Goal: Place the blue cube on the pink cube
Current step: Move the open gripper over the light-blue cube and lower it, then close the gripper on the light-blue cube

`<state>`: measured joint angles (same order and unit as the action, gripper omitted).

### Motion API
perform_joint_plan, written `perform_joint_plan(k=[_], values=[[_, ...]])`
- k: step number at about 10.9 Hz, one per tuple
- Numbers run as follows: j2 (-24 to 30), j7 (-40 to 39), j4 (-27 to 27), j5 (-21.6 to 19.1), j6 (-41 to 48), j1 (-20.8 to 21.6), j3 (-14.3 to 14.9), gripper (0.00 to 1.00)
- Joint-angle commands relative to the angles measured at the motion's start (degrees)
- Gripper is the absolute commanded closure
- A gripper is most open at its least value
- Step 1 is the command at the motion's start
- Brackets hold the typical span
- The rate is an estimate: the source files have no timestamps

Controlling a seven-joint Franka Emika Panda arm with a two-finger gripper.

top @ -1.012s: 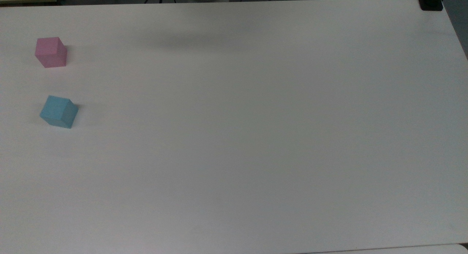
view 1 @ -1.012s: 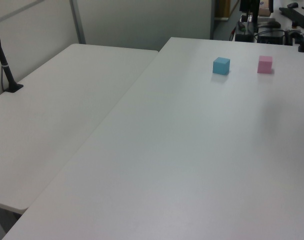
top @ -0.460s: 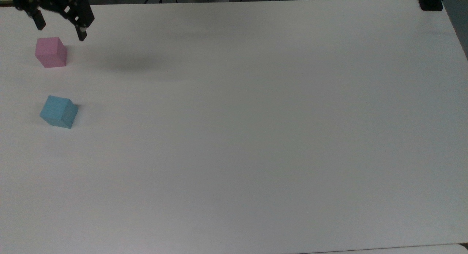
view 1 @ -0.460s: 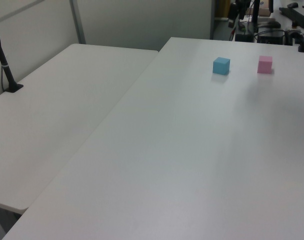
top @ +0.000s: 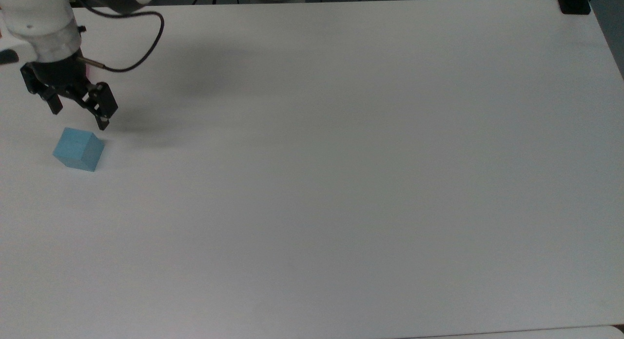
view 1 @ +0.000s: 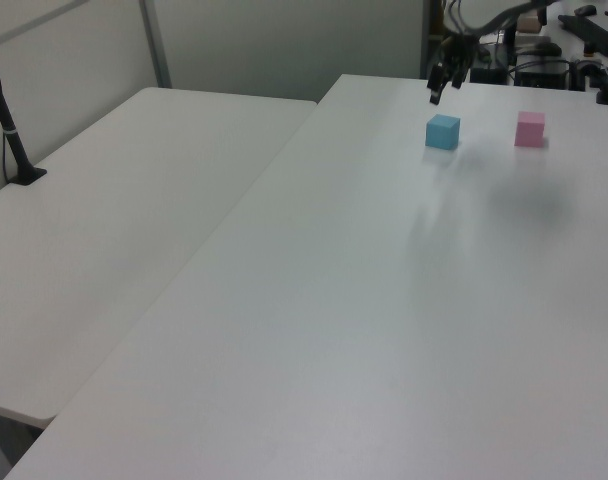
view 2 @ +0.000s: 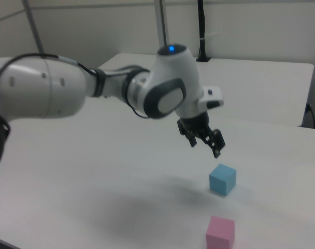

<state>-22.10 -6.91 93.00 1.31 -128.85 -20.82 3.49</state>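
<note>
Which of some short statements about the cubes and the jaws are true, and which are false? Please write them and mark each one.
1. The blue cube rests on the white table. True.
2. The blue cube is stacked on the pink cube. False: the two cubes stand apart on the table.
3. The gripper has its jaws open and holds nothing. True.
4. The gripper grips the pink cube. False: it hangs in the air above the blue cube.
5. In the left view the pink cube is to the right of the blue cube. True.
</note>
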Motion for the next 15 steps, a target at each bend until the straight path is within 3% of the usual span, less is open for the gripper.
perform_joint_plan(k=[1,5,10,14,15], values=[[-3.7,1.8,-1.2,-0.2,-2.9,0.3,0.3,0.0],[-6.0,1.8,-1.2,2.4,-4.4,0.2,0.6,0.0],[-8.2,2.0,-0.5,5.4,-9.3,0.2,2.9,0.0],[-11.0,5.9,0.3,5.3,-15.5,0.3,3.8,0.0],[-10.9,5.9,0.2,5.1,-15.2,0.1,3.8,0.2]])
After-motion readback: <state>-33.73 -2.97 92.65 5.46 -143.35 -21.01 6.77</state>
